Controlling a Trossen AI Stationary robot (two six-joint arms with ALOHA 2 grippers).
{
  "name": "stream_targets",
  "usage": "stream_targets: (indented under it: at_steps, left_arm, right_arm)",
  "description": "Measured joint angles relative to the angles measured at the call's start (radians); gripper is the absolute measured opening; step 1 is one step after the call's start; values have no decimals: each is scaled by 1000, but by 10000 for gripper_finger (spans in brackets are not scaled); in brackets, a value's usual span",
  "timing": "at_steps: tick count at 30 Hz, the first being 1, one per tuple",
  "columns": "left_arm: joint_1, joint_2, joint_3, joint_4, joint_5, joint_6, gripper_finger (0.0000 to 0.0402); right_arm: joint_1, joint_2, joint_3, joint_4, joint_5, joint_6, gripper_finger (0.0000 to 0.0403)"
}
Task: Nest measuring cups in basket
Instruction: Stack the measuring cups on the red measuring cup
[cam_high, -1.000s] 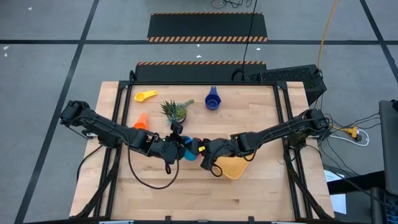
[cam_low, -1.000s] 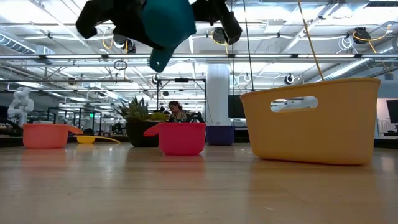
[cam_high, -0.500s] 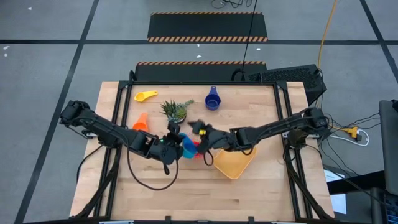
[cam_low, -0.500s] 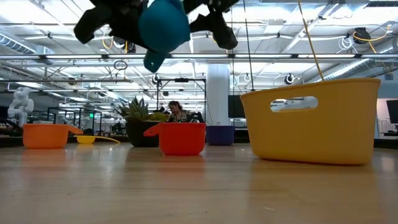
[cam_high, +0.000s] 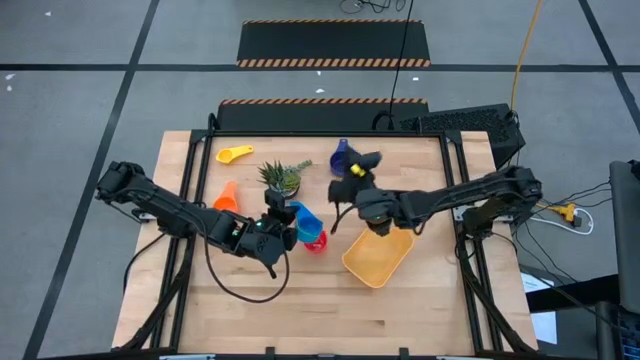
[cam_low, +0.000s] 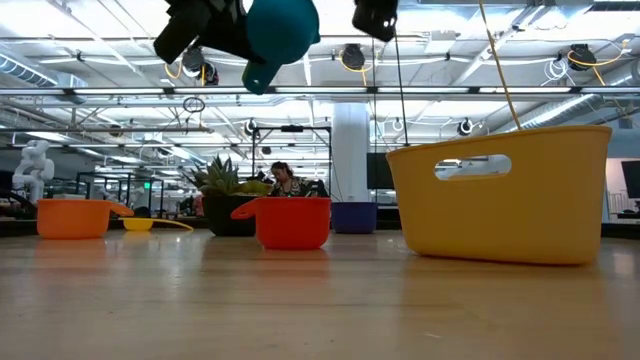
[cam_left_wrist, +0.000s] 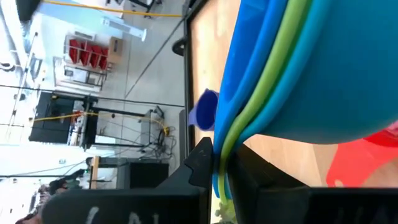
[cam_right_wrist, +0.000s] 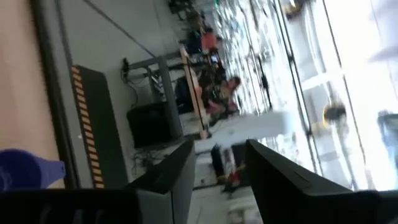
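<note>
Pinching nested blue and green cups (cam_high: 303, 217) by their handles, left gripper (cam_high: 283, 222) clamped shut, raised beside the plant (cam_high: 281, 177), red cup (cam_high: 315, 240) just beneath, basket (cam_high: 377, 257) nearby, right gripper (cam_high: 366, 163) parted, empty, near dark blue cup (cam_high: 341, 159).

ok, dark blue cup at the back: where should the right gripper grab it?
Probably by the handle. The cup sits upright, open side up, and its short flat handle points toward the table's far edge, clear of the plant. Bring the right gripper down from above and close it across the handle.
</note>
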Motion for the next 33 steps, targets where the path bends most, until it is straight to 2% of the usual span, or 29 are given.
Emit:
stream_targets:
  at_steps: [6, 12, 14, 18, 19, 23, 27, 31, 33]
  left_arm:
    - [3, 0, 0, 18, -42, -20, 28]
    - [25, 1, 0, 20, 45, -57, 28]
    - [35, 1, 0, 28, 73, -57, 28]
    - [46, 1, 0, 42, 93, -54, 28]
    - [46, 1, 0, 42, 93, -52, 28]
    - [46, 1, -1, 41, 98, -29, 28]
    - [52, 1, -2, 41, 117, -3, 28]
    - [53, 1, -6, 45, 107, 15, 28]
    - [52, 14, -23, 47, 34, 50, 28]
  right_arm:
    - [-3, -125, 0, -212, 60, 298, 137]
    - [24, -225, -1, -449, 63, 555, 143]
    - [19, -253, -1, -531, -55, 655, 150]
    - [-70, -304, -1, -678, -564, 884, 170]
    - [-96, -309, -1, -716, -662, 932, 175]
    - [-176, -317, -1, -979, -919, 1040, 185]
    - [-223, -317, -1, -1253, -1106, 1210, 182]
    - [-227, -312, -27, -1400, -1155, 1379, 174]
    - [-227, -319, -60, -1430, -1153, 1441, 171]
